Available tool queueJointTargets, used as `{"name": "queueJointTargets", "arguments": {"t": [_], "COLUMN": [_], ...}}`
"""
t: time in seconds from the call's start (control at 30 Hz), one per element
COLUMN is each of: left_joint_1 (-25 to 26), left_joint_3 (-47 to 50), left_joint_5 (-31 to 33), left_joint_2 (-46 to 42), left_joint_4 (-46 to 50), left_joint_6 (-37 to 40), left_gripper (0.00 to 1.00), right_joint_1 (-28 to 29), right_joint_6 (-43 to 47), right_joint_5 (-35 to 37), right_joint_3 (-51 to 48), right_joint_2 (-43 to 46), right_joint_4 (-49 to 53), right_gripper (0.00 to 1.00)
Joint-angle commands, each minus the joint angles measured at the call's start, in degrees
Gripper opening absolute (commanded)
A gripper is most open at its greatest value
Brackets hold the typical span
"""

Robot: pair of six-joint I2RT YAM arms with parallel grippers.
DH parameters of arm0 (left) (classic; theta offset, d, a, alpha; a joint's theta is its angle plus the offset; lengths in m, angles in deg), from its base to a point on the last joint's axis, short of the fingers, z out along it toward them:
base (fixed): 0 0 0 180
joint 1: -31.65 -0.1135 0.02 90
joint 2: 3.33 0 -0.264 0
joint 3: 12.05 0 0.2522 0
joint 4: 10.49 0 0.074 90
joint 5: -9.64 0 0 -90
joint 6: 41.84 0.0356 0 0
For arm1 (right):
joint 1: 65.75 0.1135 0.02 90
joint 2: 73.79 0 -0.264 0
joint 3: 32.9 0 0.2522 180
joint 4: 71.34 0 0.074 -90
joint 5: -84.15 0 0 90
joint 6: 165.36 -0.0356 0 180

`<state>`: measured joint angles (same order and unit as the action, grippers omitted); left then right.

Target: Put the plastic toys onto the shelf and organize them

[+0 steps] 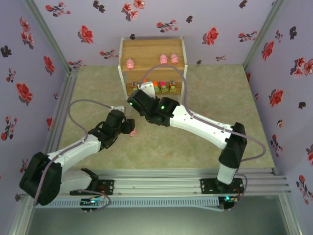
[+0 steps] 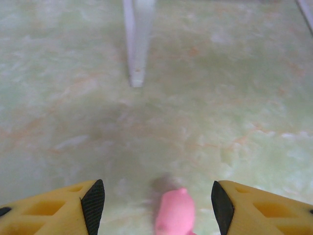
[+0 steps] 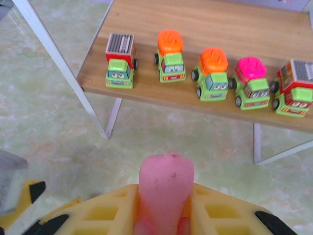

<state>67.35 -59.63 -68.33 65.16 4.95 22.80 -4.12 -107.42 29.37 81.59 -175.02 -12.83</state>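
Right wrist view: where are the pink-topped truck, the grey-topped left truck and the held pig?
pink-topped truck (image 3: pixel 250 69): right wrist view, pink top.
grey-topped left truck (image 3: pixel 119 73): right wrist view, green cab.
pig (image 3: pixel 165 188): right wrist view, body.

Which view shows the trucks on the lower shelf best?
Right wrist: all five toy trucks stand in a row on the lower board, faces and tops sharp. Top external shows them tiny, the right gripper close in front. Left wrist faces a shelf leg and the table.
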Motion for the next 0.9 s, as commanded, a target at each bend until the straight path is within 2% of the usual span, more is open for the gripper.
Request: {"name": "queueJointTargets", "arguments": {"t": [0.0,0.43,0.87], "left_joint_1": [2.02,4.20,4.99], "left_joint_3": [-1.06,-1.72,-2.09], "left_joint_5": [-1.57,-1.59,-3.08], "left_joint_2": [-1.16,-0.38,0.24], "left_joint_4": [-2.95,-3.43,-3.69], "left_joint_6": [2.97,4.80,5.67], "left_gripper": [0.64,0.64,0.65], "right_joint_1": [-1.02,-4.94,-9.74], "right_joint_6": [3.10,9.24,8.59], "right_joint_5": [2.64,2.52,-1.88], "right_joint_3": [4.14,24.70,40.59], "right_joint_2": [0.75,-4.48,-12.46], "right_joint_4": [3.52,9.58,13.00], "right_gripper": [0.00,0.00,0.00]}}
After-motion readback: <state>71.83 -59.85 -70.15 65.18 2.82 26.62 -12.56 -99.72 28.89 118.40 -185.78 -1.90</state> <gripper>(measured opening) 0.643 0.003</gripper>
